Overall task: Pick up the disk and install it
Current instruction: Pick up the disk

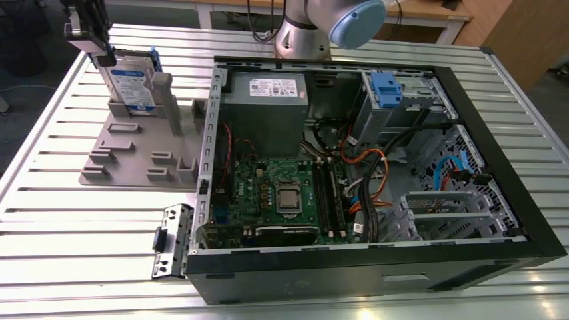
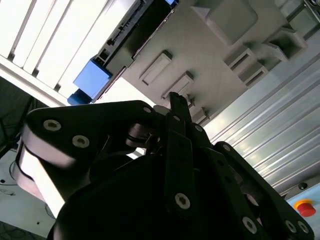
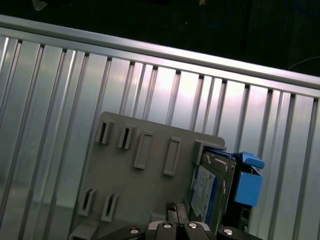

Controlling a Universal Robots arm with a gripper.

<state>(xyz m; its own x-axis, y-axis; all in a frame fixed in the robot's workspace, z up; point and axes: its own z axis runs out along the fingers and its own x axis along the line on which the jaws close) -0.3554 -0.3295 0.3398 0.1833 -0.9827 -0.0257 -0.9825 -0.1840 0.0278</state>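
Exterior view: disk stands on edge, upright, in a slot of the grey fixture on the slatted table, to the exterior view's left of the open PC case. Gripper sits at the disk's top corner, at or just above its edge; contact unclear. Arm rises behind the case. Second wrist view: gripper linkage seen edge-on; it is shut, holding nothing. Blue rail of the disk lies beyond it, with the fixture alongside. First wrist view: disk is seated at the fixture's edge, label side facing the gripper, which is just beside it.
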